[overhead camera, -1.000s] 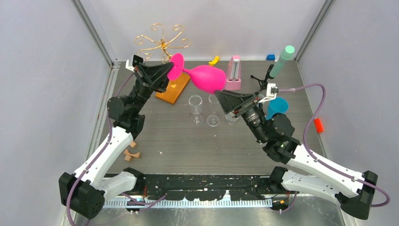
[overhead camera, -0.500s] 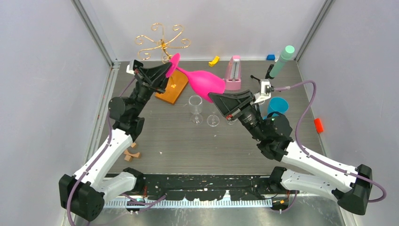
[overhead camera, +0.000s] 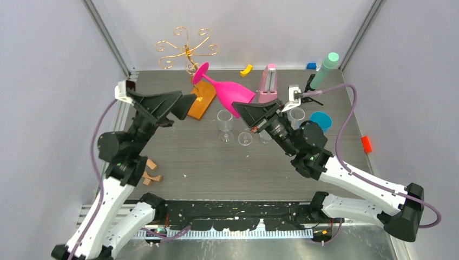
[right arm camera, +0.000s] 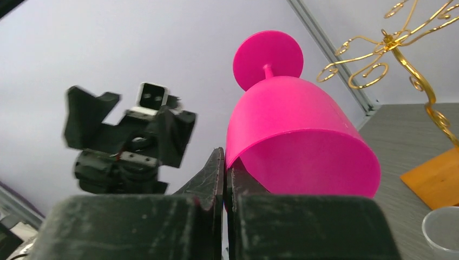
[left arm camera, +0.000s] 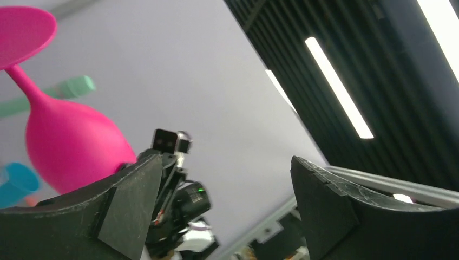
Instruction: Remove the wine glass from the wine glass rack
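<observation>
L hand (left arm camera: 225, 162): fingers spread wide, nothing btwn them, gripping nothing. In its wrist view the glass sits up and left of its tips, no contact.

Just past that hand's tips is the rack (overhead camera: 188, 50). No glass hangs on the gold curls you can see, and its orange base (overhead camera: 204, 97) lies flat on the bench (overhead camera: 205, 162).

Next along is the wine glass (overhead camera: 234, 93): pink, tilted, foot toward the rack, bowl mouth toward the R hand. The R wrist view shows bare wall btwn the foot and the gold curls, so it's apart from the rack, not hooked.

R hand (right arm camera: 223, 168): pinched narrow on the bowl's rim, carrying the glass in the air ahead of itself. Clear glasses (overhead camera: 224, 123) stand on the bench below and near that hand.

Progress, my read: lift-off is basically done. The glass is free w/ only the R hand on it. What's left, if anything, is to draw it farther from the curls & park it on the bench. The rim pinch looks thin, so watch for slip.
</observation>
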Tool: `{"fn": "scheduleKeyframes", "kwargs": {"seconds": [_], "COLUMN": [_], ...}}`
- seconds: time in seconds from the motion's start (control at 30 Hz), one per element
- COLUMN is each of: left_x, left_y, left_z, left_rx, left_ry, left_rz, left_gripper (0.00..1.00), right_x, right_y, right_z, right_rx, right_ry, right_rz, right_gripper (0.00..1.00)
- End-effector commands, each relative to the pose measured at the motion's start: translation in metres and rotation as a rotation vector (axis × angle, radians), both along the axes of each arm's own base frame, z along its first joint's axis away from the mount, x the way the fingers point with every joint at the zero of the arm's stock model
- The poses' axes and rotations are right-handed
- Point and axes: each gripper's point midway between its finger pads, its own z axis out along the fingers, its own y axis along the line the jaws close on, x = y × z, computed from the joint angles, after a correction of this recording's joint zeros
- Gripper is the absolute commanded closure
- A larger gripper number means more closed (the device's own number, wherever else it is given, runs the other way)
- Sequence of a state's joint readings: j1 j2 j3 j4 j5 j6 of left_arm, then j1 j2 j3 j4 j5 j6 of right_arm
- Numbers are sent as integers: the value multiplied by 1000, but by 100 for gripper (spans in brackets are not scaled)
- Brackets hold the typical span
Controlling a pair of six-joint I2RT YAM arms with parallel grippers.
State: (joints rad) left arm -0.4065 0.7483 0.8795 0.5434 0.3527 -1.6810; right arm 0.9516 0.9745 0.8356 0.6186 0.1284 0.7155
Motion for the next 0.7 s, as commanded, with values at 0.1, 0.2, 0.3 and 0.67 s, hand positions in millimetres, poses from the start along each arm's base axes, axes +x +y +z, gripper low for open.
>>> {"fn": "scheduleKeyframes", "kwargs": {"seconds": [0.1, 0.2, 0.3, 0.67], "left_x": [0, 1, 4, 17], "left_y": [40, 66, 90, 131], "left_z": [-76, -96, -105, -132], "left_rx": [524, 667, 786, 976], "left_ry": [7, 21, 48, 107], "left_rz": [451, 603, 728, 943], "left_gripper": [8, 8, 8, 8], "right_x": [30, 45, 53, 51], "right_y": [31, 58, 80, 119], "right_z": [-14, -58, -96, -219], "right_rx": [-259, -473, -650, -1249], "right_ry": [63, 172, 259, 422], "right_rz": [-55, -32, -7, 49], "right_gripper": [100, 100, 100, 100]}}
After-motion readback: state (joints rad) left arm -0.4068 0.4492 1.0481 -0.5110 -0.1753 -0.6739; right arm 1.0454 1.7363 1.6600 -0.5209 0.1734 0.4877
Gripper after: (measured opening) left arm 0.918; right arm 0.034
